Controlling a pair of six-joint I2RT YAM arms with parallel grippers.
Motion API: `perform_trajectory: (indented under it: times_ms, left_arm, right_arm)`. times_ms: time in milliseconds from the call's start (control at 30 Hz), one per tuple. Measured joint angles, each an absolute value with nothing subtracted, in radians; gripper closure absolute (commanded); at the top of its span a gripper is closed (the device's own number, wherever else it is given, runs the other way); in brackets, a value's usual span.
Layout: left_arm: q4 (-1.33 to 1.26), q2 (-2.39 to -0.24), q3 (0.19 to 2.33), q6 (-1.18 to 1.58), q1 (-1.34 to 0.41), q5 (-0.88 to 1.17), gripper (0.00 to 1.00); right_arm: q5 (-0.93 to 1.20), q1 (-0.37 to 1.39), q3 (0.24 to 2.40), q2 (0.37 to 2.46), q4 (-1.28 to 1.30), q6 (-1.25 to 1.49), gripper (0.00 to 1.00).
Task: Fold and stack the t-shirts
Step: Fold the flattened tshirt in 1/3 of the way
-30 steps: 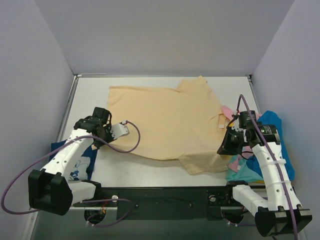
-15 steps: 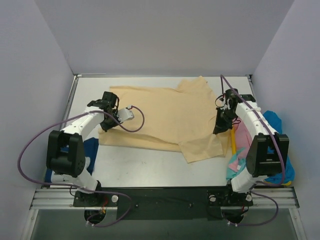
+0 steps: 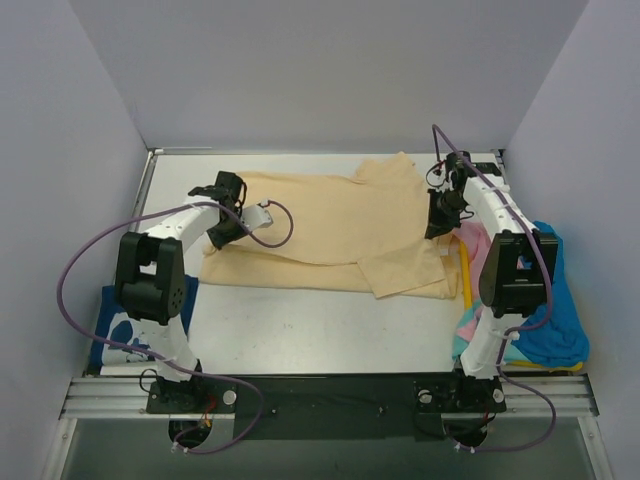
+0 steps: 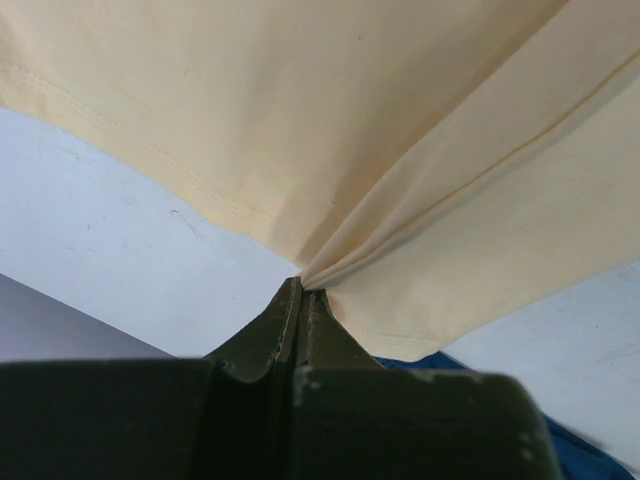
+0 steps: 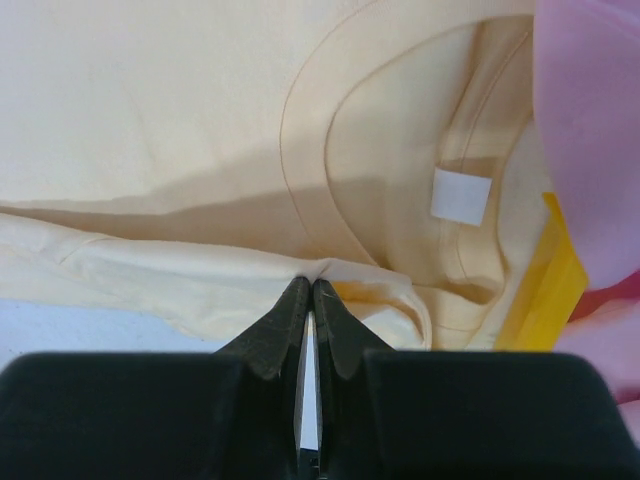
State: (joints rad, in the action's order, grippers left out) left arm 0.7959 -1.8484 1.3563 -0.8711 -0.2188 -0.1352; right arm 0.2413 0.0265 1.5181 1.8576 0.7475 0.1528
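A tan t-shirt [image 3: 330, 225] lies spread across the middle of the table, its near part folded over toward the far side. My left gripper [image 3: 222, 225] is shut on the shirt's left edge; the left wrist view shows the cloth [image 4: 420, 150] bunched into the closed tips [image 4: 303, 288]. My right gripper [image 3: 436, 222] is shut on the shirt's right edge by the collar; the right wrist view shows the pinched fold [image 5: 200, 280] at the tips [image 5: 311, 285] and the white neck label [image 5: 461, 195].
A heap of pink [image 3: 486, 262], teal and bright blue [image 3: 560, 320] t-shirts lies at the right edge, with a yellow strip [image 3: 464, 275] beside it. A navy printed t-shirt [image 3: 130, 335] lies at the near left. Grey walls enclose the table.
Both grippers have moved toward the far side, each dragging its edge of the tan shirt; the near half has folded up over the rest and the shirt now looks shorter.
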Motion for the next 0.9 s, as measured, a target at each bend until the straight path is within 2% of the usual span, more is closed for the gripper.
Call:
perform_trajectory:
  times_ms: [367,767,800,867,900]
  left_arm:
    - [0.796,-1.932,1.407,-0.866,-0.197,-0.154,1.0]
    - [0.796,-1.995,1.457,-0.846,-0.193,-0.16,1.0]
    - [0.797,-1.996,1.457,-0.845,-0.193,-0.16,0.97]
    - [0.797,-1.997,1.457,-0.844,-0.192,-0.161,0.82]
    - [0.797,-1.997,1.457,-0.843,-0.192,-0.162,0.74]
  right_arm:
    - [0.24,0.019,1.674,1.993,0.748,0.11,1.0]
    - [0.223,0.012,1.724,2.067,0.752,0.102,1.0]
    - [0.223,0.012,1.73,2.071,0.754,0.102,1.0]
    - [0.222,0.012,1.741,2.077,0.753,0.102,1.0]
    - [0.222,0.012,1.745,2.079,0.753,0.102,0.96]
